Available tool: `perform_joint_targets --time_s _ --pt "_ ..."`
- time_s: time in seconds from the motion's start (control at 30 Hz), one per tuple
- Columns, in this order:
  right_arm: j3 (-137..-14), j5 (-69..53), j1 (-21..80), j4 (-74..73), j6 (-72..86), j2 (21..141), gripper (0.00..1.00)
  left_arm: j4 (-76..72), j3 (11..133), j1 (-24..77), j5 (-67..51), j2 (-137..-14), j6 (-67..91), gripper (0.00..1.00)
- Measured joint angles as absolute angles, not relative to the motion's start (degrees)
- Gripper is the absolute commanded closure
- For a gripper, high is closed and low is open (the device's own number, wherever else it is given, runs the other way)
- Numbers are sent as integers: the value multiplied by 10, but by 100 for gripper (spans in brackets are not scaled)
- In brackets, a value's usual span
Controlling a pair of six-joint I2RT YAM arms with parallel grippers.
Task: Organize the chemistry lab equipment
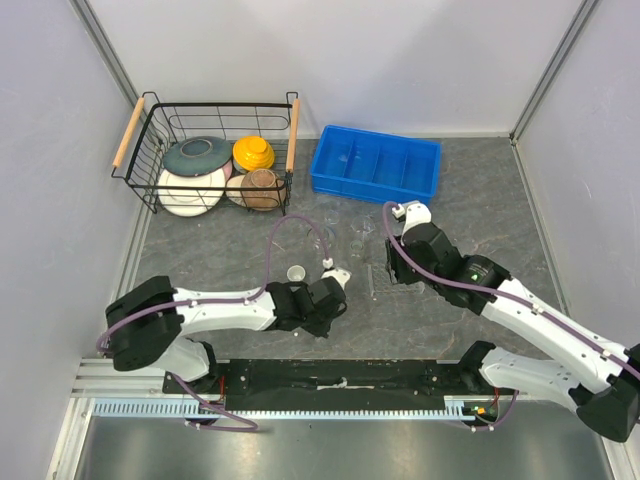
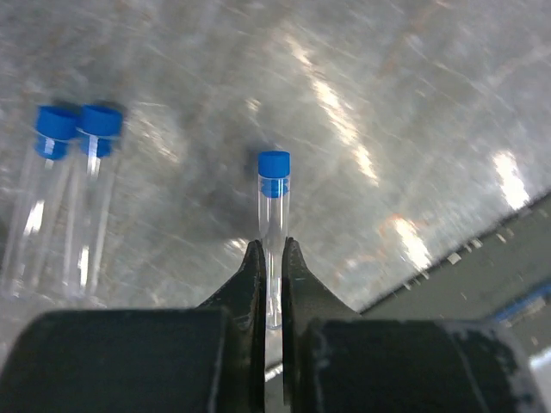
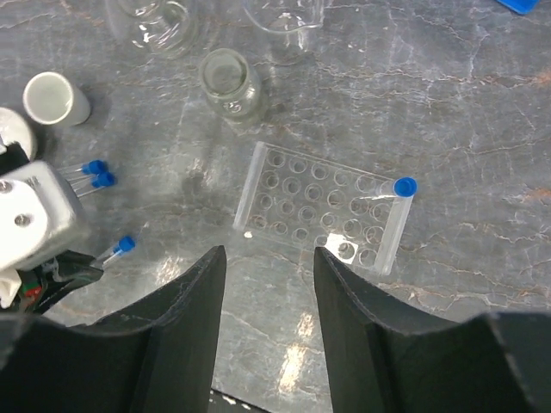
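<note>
**Left arm clamps a tube, right arm hangs open by the rack**

Left gripper (image 2: 273, 248) first: its jaws are pinched in to a narrow slit and clamped on a clear plastic test tube with a blue cap (image 2: 274, 194). The tube sticks straight out ahead of the fingertips, cap end farthest away. Whether it is clear of the grey marbled table (image 2: 413, 103), I cannot tell. Off to the left of those jaws, 2 more blue-capped clear tubes (image 2: 73, 198) lie side by side, caps pointing the same way.

Over to the right gripper (image 3: 269, 256): jaws spread wide, nothing between them. Just ahead of the opening, leaning toward the right finger, the flat clear gridded rack (image 3: 297, 194) lies on the table. In the rack's far right corner stands 1 further blue-capped tube (image 3: 392, 228), cap pointing up. Beyond the rack, ahead of the left finger, stands a small clear glass flask (image 3: 231, 82). Well out to its left is a small white cup (image 3: 56, 97).
</note>
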State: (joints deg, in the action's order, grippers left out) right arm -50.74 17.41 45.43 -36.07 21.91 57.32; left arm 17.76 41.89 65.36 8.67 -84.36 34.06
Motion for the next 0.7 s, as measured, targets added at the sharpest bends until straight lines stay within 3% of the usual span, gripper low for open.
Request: perform_joint_targets --time_s 0.37,0.7 --pt "-513 -13 455 -380 212 463 44 141 415 676 -67 -693 300 98" --pt "-510 -218 455 -366 218 423 42 12 359 658 -227 -667 274 98"
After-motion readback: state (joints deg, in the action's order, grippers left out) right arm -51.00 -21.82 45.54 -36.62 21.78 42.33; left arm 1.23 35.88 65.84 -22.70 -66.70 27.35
